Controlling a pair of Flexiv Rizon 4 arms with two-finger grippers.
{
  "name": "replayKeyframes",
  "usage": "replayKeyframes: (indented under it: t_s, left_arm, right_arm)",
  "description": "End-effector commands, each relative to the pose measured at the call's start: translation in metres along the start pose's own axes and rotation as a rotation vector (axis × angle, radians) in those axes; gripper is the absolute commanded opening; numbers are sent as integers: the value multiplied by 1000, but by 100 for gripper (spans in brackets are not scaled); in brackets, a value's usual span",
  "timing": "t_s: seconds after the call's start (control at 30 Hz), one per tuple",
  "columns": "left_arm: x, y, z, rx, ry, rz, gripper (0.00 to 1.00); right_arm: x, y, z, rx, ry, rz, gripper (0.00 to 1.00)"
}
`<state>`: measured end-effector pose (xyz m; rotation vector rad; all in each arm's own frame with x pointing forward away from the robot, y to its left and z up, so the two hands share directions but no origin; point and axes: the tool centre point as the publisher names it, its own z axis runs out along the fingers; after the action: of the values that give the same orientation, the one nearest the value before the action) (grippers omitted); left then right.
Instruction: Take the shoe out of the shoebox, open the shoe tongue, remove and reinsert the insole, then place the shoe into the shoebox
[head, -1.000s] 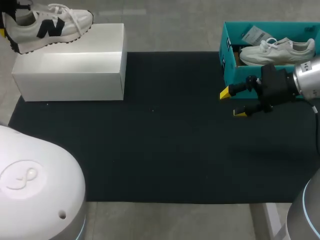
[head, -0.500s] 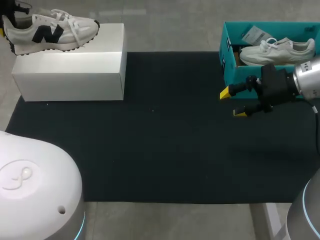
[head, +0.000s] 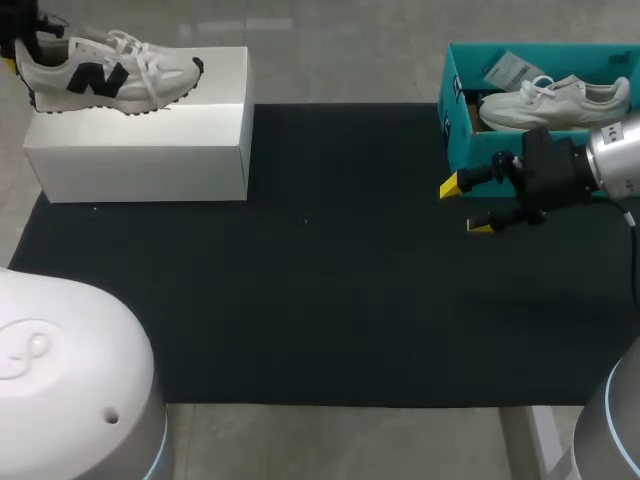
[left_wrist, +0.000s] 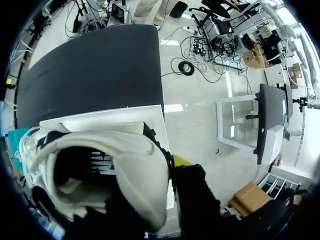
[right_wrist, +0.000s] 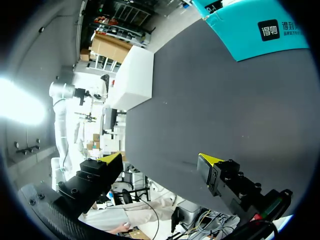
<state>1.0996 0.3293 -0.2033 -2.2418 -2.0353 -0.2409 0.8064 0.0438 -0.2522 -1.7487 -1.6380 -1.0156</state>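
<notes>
Shoe (head: 105, 70) | heel in left hand (head: 20, 42) | toe over white box (head: 150, 140)

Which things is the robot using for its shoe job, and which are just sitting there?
For the job: black-and-white shoe, heel held by the left gripper; white box under it; teal shoebox, probably.
Just sitting there: black mat; plain white shoe inside the teal shoebox; right gripper, fingers open above the mat.
</notes>
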Motion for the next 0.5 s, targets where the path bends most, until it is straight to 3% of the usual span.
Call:
replayKeyframes:
  t_s: [0.03,0.27,0.5]
  left_arm:
    - [6,15,18,5,-5,14,0]
    - [-6,26,45,-23,-24,52,0]
    - [-22,22,82,-30,-13,58,0]
  right_arm:
    - [1,-1,1,-1,-3,2,100]
    - [1,-1,1,-1,-3,2,100]
    - [1,-1,1,-1,-3,2,100]
